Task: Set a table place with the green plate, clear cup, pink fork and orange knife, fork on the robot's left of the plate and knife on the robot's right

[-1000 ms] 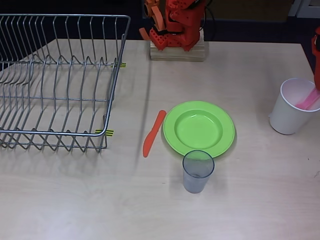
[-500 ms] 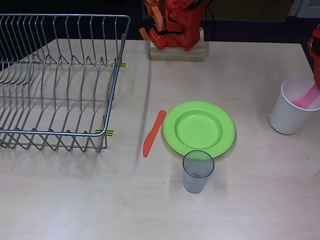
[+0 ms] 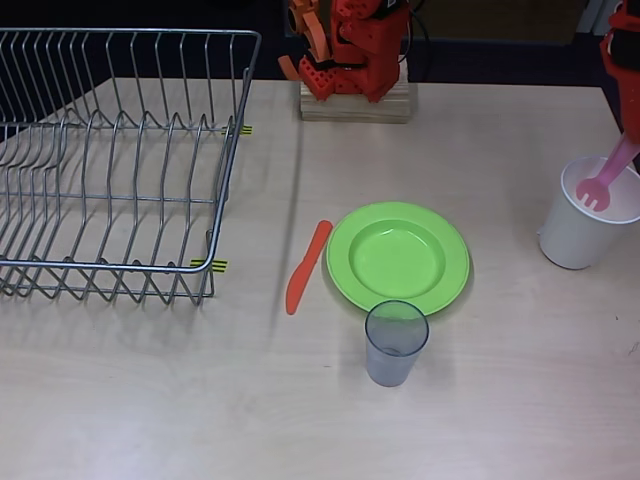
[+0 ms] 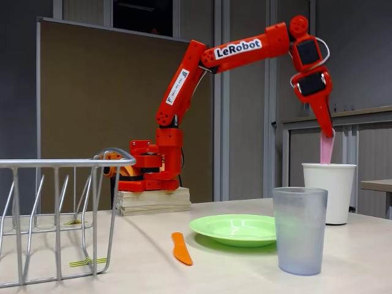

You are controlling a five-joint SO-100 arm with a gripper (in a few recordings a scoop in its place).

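The green plate [image 3: 352,236] [image 4: 236,228] lies mid-table. Left of it in the overhead view rests the orange knife [image 3: 308,266] [image 4: 180,247], flat on the wood. The clear cup [image 3: 396,341] [image 4: 299,229] stands upright at the plate's near edge. At the far right my gripper [image 3: 626,128] [image 4: 329,131] points down, shut on the handle of the pink fork [image 3: 605,180] [image 4: 327,149]. The fork hangs tines-down over a white paper cup [image 3: 585,215] [image 4: 329,191], its lower end at the cup's rim.
A wire dish rack [image 3: 110,160] [image 4: 55,208] takes up the left side of the table. The arm's base [image 3: 350,50] [image 4: 150,165] sits on a wooden block at the back centre. Bare tabletop lies right of the plate and along the front.
The gripper has risen with the pink fork, drawing it up out of the white cup until its tines show at the rim. Plate, knife and clear cup have not moved.
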